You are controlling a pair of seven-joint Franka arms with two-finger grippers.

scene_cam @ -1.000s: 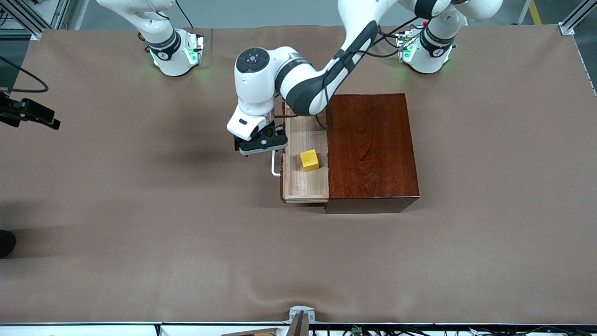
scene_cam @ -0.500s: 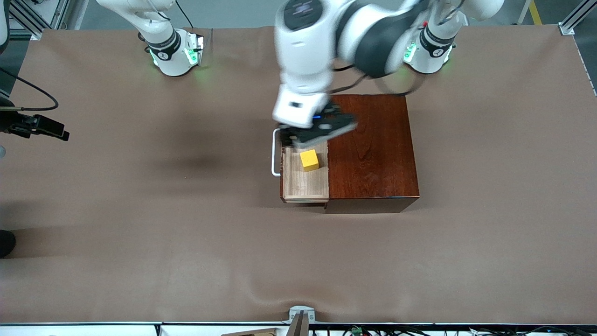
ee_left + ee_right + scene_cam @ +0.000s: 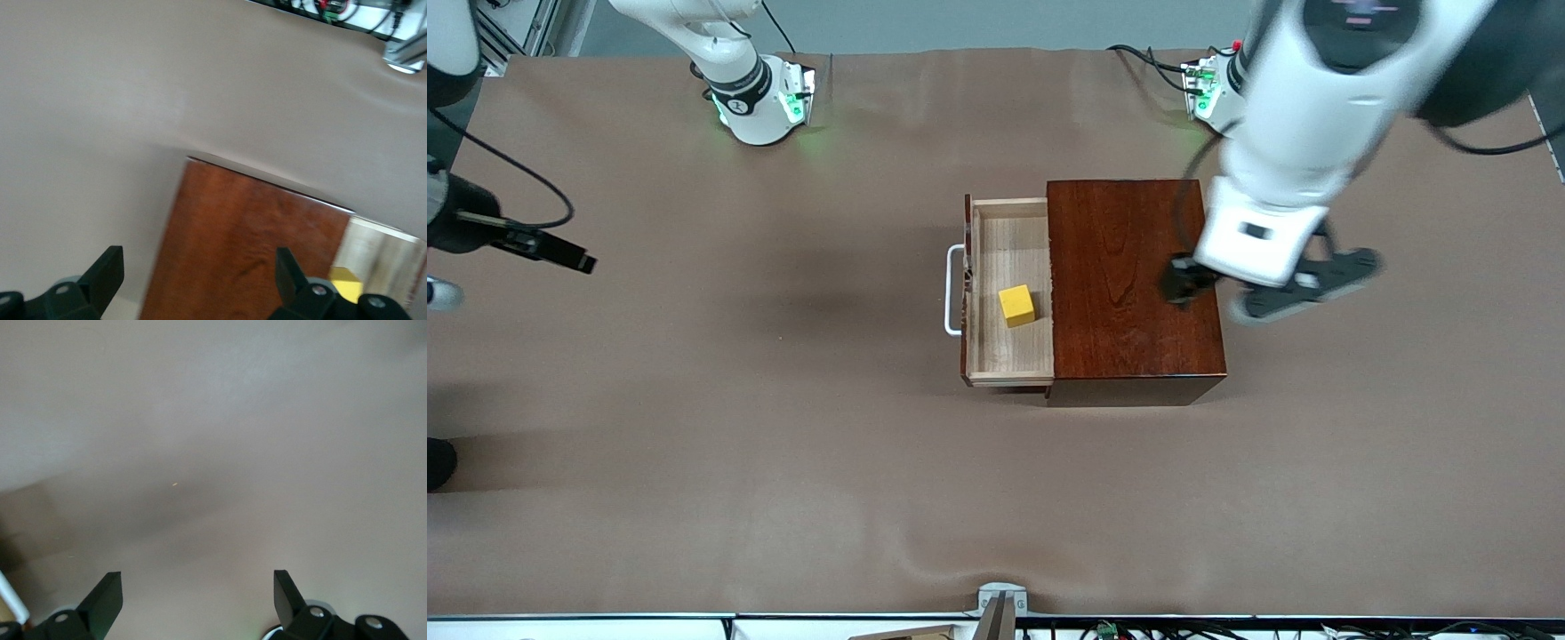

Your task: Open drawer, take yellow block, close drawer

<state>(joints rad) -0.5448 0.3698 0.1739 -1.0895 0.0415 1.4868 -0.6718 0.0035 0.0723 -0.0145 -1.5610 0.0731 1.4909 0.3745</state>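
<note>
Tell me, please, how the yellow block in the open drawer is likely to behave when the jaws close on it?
The yellow block looks like a solid, flat-sided cube, so it should probably stay stiff and not roll. It is small beside the drawer, so it is likely light. It sits flat on the drawer floor, apart from the walls, so it may slide if nudged.

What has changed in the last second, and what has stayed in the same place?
The left end effector, open and empty, left the drawer's handle and swung up over the box's edge toward the left arm's end. The right end effector crept inward, open. Drawer stays open, yellow block inside.
</note>
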